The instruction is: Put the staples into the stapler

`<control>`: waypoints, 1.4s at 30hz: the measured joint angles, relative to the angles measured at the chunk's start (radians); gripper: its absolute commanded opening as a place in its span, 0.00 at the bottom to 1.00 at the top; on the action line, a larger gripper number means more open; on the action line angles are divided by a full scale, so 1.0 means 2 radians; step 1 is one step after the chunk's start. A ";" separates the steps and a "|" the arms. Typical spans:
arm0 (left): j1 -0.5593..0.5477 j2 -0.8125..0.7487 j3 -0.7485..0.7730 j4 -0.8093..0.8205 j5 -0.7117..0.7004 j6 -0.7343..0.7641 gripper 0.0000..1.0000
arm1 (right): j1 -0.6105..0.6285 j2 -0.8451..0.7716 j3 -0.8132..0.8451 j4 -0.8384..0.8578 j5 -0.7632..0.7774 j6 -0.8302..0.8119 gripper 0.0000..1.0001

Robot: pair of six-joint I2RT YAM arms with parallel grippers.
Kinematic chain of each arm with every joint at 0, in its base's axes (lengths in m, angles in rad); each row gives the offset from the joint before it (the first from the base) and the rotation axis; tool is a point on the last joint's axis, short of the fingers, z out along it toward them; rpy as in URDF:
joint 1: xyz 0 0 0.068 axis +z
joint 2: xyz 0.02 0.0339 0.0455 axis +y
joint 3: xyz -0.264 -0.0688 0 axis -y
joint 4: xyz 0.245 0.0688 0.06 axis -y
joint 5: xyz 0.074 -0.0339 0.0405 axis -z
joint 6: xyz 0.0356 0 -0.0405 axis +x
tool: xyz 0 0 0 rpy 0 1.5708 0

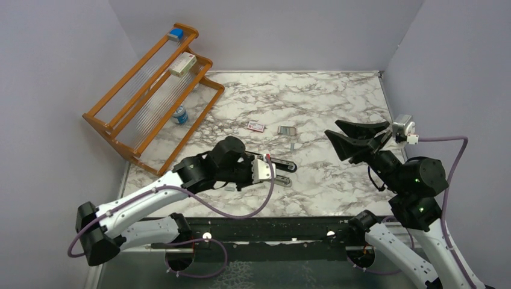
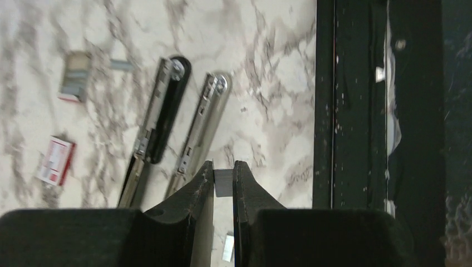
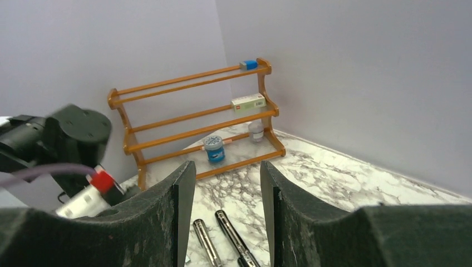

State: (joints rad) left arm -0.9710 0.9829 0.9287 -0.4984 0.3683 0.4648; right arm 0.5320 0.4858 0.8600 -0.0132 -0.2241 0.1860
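Surface: white marble table with grey veins, closed by plain lilac-grey walls at 9, 12 and 3 o'clock. A black bar runs along its 6 o'clock edge.
Left gripper: fingers almost together, pinching at their tips a small pale piece that looks to be a strip of staples. It hangs well above the marble.
Staplers: folded open and lying flat, at 11 o'clock from the left gripper in its wrist view. A black one and a grey one lie side by side, apart at the far ends and closer near the fingers.
Near edge: in the top view the black bar is at 6 o'clock of the staplers, with only a narrow band of marble between.
Packet: red-and-white, flat on the marble at 11 o'clock from the staplers. The print is too small to read.
Tray: grey, at 3 o'clock of the packet, with a short grey strip at its 6 o'clock.
Right gripper: part open with nothing between the fingers, raised at 2 o'clock from the staplers and well apart from them.
Open room: marble stretches from the tray to the far wall, 12 to 2 o'clock.
Rack: wooden, in the 10 o'clock corner. It carries a blue block, a white-and-red box and a blue jar with pale grey lid. The writing on the box is not readable.
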 measured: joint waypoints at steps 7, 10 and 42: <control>-0.001 0.111 -0.017 -0.048 -0.019 0.051 0.00 | 0.000 0.003 0.000 -0.021 0.016 0.004 0.50; -0.002 0.143 -0.017 -0.053 -0.040 0.067 0.00 | 0.000 0.004 0.000 -0.022 0.018 0.008 0.50; -0.011 0.306 -0.007 -0.084 -0.101 0.111 0.62 | 0.000 0.022 0.000 -0.051 0.040 0.017 0.50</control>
State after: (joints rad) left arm -0.9924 1.5944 0.9142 -0.6655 0.1661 0.6868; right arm 0.5320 0.5297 0.8608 -0.1162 -0.1440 0.2203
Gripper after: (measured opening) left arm 0.541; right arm 0.500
